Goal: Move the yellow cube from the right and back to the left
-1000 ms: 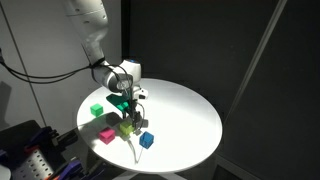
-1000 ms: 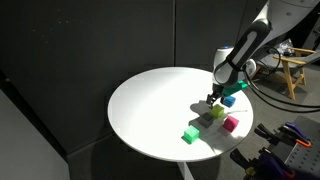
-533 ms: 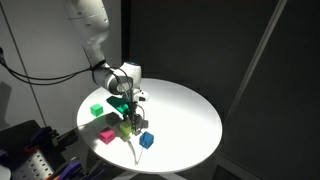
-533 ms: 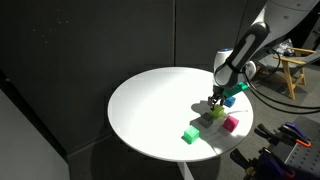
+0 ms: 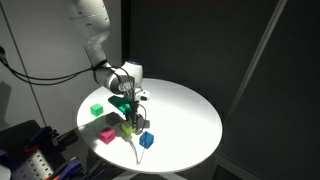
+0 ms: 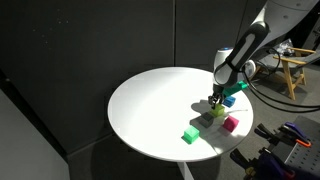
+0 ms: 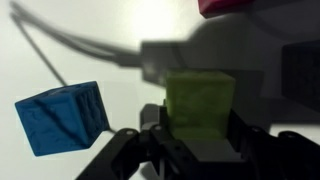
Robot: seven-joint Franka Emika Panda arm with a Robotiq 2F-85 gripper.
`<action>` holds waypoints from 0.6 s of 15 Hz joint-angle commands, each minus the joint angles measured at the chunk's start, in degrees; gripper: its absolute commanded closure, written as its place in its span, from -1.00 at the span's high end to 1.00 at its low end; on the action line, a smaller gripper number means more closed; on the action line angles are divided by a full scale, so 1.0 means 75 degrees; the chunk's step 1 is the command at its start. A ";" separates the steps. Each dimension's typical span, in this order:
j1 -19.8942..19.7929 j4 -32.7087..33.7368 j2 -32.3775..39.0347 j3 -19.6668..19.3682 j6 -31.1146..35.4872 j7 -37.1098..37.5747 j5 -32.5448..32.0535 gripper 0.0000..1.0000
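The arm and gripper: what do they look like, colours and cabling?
White rounded links with dark joints make up the arm. A pale block sits at the wrist above the black gripper with dark fingers. A thin black cable hangs beside the arm.

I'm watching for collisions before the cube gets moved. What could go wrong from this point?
1. The blue cube sits close beside the tool, so a sideways move may knock it.
2. The pink cube lies just past the yellow cube; pushing forward could shove it.
3. The views don't show whether the tool grips firmly, so the yellow cube might slip when lifted.
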 commanded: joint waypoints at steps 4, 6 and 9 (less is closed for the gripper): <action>0.0063 0.0199 -0.0180 -0.0156 -0.0433 -0.0011 -0.0302 -0.36; 0.0047 0.0210 -0.0238 -0.0135 -0.0507 -0.0050 -0.0328 -0.36; 0.0045 0.0193 -0.0380 -0.0096 -0.0654 -0.0107 -0.0357 -0.36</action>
